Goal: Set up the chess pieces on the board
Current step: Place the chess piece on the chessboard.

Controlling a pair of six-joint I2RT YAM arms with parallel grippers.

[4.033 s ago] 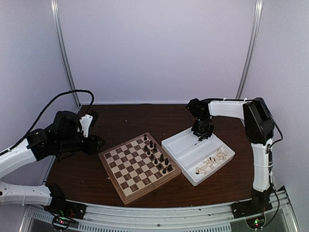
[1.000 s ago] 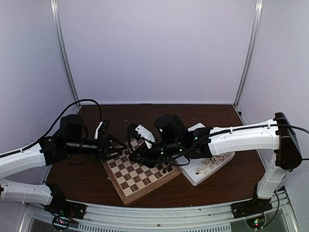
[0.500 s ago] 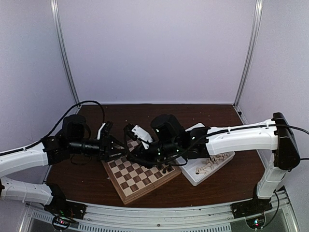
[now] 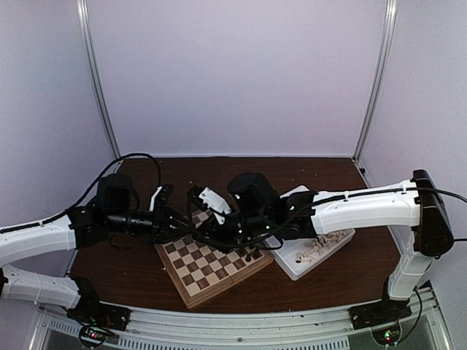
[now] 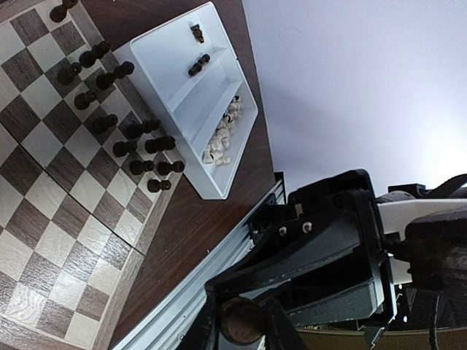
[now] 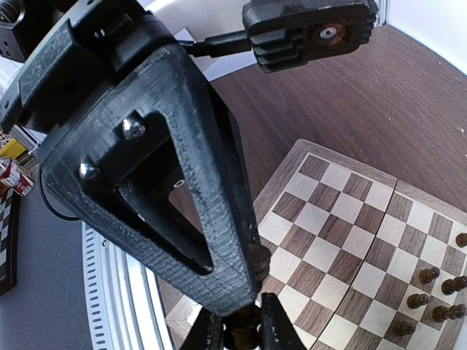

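Chess pieces point(image 5: 146, 144) partly placed: shows a dozen-odd dark ones on board point(image 5: 44, 182), leaves cream set point(image 5: 222, 135) in tray point(image 5: 175, 73) beside board. Clamps one dark piece point(image 6: 244, 321) in left end effector point(image 5: 241, 321) and right end effector point(image 6: 244, 329) alike.

Cannot name the kind of the dark chess piece point(image 5: 242, 326) pinched at the left wrist view's bottom edge: shows only a round base, cropped below. Ends at the bottom edge in the right wrist view too. Vanishes from above, black on black, where the left gripper point(image 4: 180, 221) and right gripper point(image 4: 196, 232) meet over the board's point(image 4: 211, 266) far corner, itself covered. Cannot sort by kind the pale pieces point(image 4: 319, 248) in the white tray point(image 4: 292, 265), too small, and half hidden behind the right arm point(image 4: 357, 208).
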